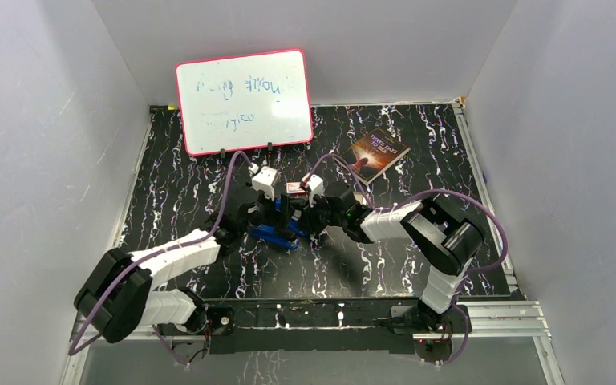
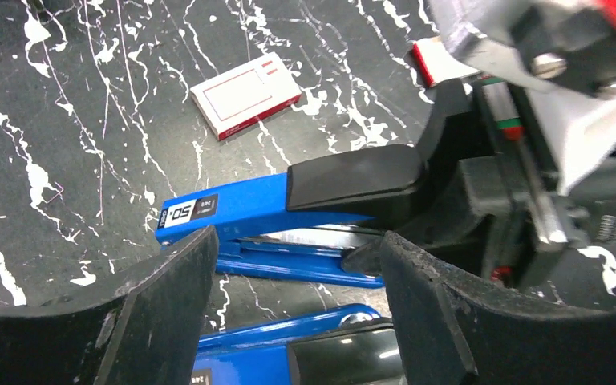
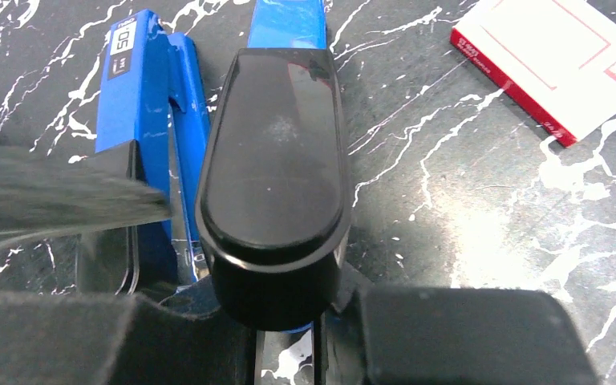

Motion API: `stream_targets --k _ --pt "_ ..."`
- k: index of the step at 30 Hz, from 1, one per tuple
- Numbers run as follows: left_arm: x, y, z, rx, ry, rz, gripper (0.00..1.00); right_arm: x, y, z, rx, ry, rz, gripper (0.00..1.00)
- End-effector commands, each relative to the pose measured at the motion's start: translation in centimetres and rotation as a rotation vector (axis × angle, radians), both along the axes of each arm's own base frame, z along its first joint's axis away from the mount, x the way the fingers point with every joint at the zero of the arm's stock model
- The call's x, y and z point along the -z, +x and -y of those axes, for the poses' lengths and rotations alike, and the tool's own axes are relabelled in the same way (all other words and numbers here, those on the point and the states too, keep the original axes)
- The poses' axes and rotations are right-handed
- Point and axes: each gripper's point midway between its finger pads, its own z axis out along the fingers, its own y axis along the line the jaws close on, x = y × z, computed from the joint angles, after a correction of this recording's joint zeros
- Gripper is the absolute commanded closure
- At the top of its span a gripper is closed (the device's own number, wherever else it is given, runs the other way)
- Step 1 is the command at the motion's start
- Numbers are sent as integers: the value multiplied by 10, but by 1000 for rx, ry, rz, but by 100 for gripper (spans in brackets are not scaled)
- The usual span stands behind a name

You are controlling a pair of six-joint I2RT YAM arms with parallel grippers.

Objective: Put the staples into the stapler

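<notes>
Two blue staplers with black tops lie side by side mid-table [image 1: 277, 233]. My right gripper [image 3: 289, 321] is shut on the rear end of one stapler [image 3: 277, 152], which also shows in the left wrist view [image 2: 273, 204]. My left gripper [image 2: 297, 265] is open, its fingers [image 2: 160, 297] wide apart in the air above the staplers. The nearer stapler lies on its side at the left of the right wrist view [image 3: 140, 136]. No loose staple strips are in view. A small white box with a red label [image 2: 245, 96] lies just beyond the staplers.
A pink-framed whiteboard [image 1: 245, 100] leans on the back wall. A dark book [image 1: 378, 154] lies at the back right. The white box also shows in the right wrist view [image 3: 561, 56]. Grey walls close in the table on three sides.
</notes>
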Motion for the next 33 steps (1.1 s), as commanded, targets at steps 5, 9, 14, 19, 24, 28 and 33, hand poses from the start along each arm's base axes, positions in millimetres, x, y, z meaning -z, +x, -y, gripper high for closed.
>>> stream_targets --k 5,9,14,19,24,28,33 --pt "-33 -18 -4 14 -41 -21 26 19 17 23 10 -129 87 100" --pt "-38 -14 -25 -110 -23 -39 21 16 25 20 -57 -148 161 84" --pt "-40 -10 -40 -186 33 -83 17 -24 27 23 -60 -108 242 59" --pt "-53 -8 -40 -97 142 -70 16 -51 17 36 -59 -120 257 50" --pt "-50 -8 -39 115 370 -42 15 -64 1 52 -16 -108 212 49" --pt "-27 -38 -16 514 442 9 18 -69 -14 54 -23 -64 167 48" --pt "-21 -73 5 828 392 85 24 -71 -25 58 -39 -52 140 48"
